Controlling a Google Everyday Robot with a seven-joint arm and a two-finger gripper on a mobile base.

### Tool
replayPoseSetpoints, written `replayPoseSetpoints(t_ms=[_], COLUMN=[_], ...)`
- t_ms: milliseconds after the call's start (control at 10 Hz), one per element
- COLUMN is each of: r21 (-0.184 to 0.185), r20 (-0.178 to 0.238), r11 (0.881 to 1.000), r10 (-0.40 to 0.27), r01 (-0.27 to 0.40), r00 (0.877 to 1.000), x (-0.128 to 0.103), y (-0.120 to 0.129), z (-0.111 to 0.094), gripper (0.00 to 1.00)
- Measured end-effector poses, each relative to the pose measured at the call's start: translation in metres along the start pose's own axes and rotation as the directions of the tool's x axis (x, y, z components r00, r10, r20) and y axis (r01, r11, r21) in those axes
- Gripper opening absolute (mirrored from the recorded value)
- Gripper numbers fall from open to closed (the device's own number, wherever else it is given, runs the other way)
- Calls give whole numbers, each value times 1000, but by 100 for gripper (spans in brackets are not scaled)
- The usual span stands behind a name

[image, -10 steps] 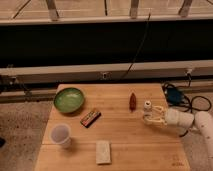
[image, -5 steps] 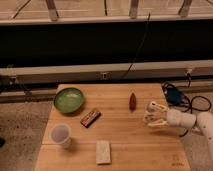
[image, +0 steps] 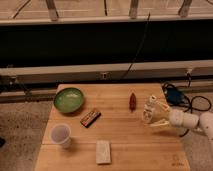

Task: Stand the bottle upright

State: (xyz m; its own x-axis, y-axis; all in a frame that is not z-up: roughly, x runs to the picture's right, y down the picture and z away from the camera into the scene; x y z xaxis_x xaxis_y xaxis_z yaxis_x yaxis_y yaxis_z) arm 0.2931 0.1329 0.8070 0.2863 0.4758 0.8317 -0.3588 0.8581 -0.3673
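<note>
The small clear bottle (image: 148, 112) with a white cap stands nearly upright, cap on top, at the right side of the wooden table (image: 125, 140). My gripper (image: 153, 115) reaches in from the right edge and is around the bottle above the table top. The white arm (image: 192, 120) extends off to the right. The bottle is just right of a small dark-red oval object (image: 133, 100).
A green bowl (image: 68, 99) sits at the back left. A dark snack bar (image: 90, 117) lies near the middle, a translucent cup (image: 60, 135) at front left and a pale flat packet (image: 103, 151) at the front. Cables and a blue object (image: 176, 95) lie on the floor at the right.
The bottle's cap end has risen a little and the bottle stands straighter. The gripper has drawn back a little to the right.
</note>
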Motion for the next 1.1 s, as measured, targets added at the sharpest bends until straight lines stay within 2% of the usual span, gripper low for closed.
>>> replayPoseSetpoints(t_ms=[500,800,1000,1100], r21=[45,69,45,46], r20=[-22,-40,-28,-28], r11=[999,997,999,999], r10=[-14,-19,-23,-25], r01=[15,22,24,26], r00=[1000,999,999,999], x=[3,8,5,3], y=[-12,-19,-14,-10], z=[-17,-36,-26,-17], gripper=[80,80,80,79])
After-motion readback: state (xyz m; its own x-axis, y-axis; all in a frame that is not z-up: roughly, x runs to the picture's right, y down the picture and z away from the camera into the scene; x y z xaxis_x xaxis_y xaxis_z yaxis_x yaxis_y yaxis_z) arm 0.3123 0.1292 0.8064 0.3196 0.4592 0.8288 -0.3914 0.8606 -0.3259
